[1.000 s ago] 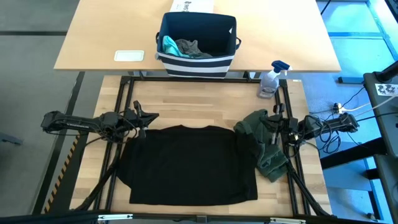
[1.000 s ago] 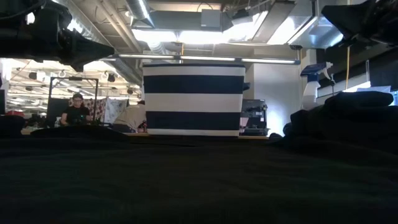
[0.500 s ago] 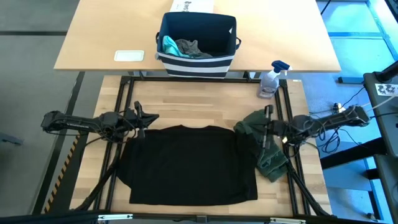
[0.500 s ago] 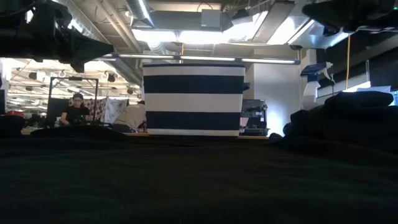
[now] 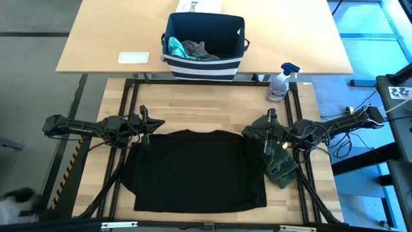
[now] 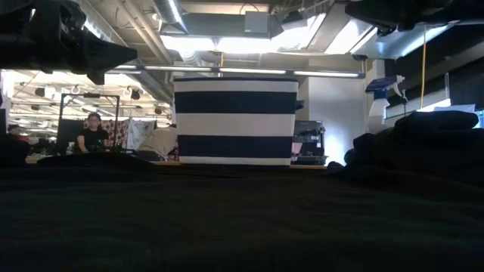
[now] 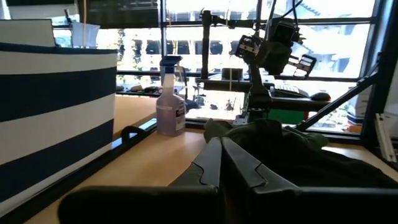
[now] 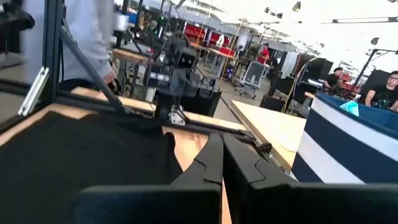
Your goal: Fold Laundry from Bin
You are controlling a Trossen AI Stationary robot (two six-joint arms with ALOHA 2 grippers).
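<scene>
The right gripper (image 5: 268, 122), its fingers pressed together and holding nothing, hangs over the olive-green piece (image 5: 278, 161) near the right edge of the table (image 5: 212, 109), while the left gripper (image 5: 145, 120), likewise closed and empty, sits just beyond the top left corner of the large black T-shirt (image 5: 193, 171). That shirt lies spread flat across the middle of the table; it looks light, limp and thin, so it should crease wherever it is lifted, and the cleanest hold is probably a pinch at a shoulder seam or hem corner rather than mid-panel. The olive piece is bunched and touches the shirt's right edge. Farther back, the bin (image 5: 205, 40) stands on the far table with a teal piece (image 5: 174, 46) and a grey garment (image 5: 196, 49) inside, and a spray bottle (image 5: 281, 82) stands near the right arm
</scene>
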